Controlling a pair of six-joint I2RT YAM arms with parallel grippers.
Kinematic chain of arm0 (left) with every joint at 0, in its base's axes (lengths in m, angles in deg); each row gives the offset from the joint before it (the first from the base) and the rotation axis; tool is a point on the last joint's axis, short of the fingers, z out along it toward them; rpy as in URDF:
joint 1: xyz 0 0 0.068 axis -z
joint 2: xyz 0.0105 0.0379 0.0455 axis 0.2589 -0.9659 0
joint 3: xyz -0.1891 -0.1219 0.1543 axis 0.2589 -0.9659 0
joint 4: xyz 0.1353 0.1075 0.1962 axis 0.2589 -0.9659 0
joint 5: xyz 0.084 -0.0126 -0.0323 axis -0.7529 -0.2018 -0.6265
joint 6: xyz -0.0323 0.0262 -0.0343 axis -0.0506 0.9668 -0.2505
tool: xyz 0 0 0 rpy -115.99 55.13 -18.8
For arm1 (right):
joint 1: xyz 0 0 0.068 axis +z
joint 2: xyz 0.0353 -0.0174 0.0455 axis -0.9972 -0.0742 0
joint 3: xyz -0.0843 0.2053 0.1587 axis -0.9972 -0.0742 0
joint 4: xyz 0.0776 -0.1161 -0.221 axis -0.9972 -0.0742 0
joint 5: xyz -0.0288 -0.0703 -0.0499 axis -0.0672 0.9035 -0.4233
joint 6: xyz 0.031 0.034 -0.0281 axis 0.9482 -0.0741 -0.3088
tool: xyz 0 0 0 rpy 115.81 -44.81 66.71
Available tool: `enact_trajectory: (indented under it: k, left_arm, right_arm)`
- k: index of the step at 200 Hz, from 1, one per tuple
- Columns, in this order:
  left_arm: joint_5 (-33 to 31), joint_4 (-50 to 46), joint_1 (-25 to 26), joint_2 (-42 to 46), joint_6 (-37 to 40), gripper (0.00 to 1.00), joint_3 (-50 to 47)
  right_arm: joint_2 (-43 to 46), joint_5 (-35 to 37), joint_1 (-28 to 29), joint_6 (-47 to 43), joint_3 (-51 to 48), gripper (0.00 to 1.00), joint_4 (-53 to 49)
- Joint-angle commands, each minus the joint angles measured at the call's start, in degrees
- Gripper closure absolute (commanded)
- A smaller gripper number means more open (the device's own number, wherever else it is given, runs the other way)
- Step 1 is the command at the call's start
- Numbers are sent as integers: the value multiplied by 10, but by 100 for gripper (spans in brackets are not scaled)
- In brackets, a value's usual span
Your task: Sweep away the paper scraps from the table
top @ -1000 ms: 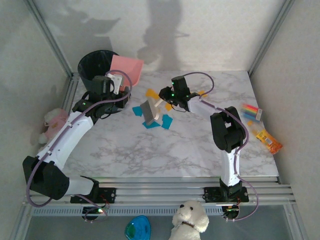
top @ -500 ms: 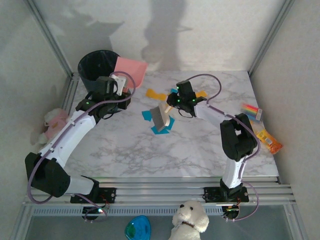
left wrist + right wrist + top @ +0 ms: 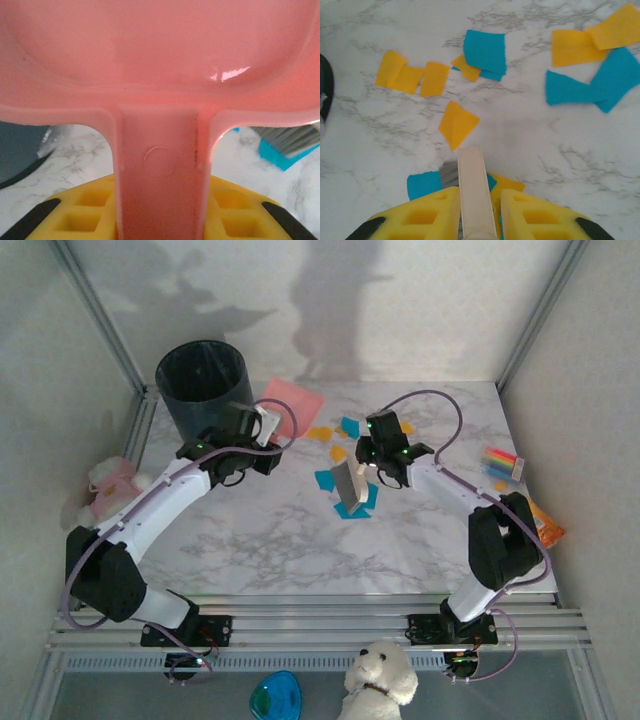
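**Inspector:** Grip status?

**Assessor:** Left gripper [image 3: 160, 216] is clenched on the pink dustpan [image 3: 296, 402], far left by the bin [image 3: 203, 375], presumably ready to receive sweepings. Right gripper [image 3: 478, 210] clamps the brush [image 3: 348, 488], bristles down among the paper scraps [image 3: 457, 122], mid-table [image 3: 260, 535].

**Inspector:** Markings?

**Assessor:** None legible.

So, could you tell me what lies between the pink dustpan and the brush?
In the top view, a few orange and teal paper scraps lie on the table between dustpan and brush.
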Motion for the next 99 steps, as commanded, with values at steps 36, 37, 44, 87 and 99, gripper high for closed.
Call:
enact_trajectory:
  k: [36, 37, 44, 87, 99]
  left_arm:
    - [-4, -57, 40, -33, 54, 100, 11]
    - [-2, -58, 41, -32, 56, 100, 10]
    - [3, -61, 46, -36, 63, 100, 8]
    - [-17, -90, 81, -64, 80, 100, 12]
    - [-22, -103, 93, -74, 85, 100, 13]
  right_arm:
    - [62, 95, -3, -46, -30, 100, -74]
    - [62, 97, -3, -46, -30, 100, -75]
    - [68, 106, -3, -45, -32, 100, -79]
    - [106, 109, -4, -48, -40, 100, -83]
    - [119, 89, -3, -56, -44, 100, -75]
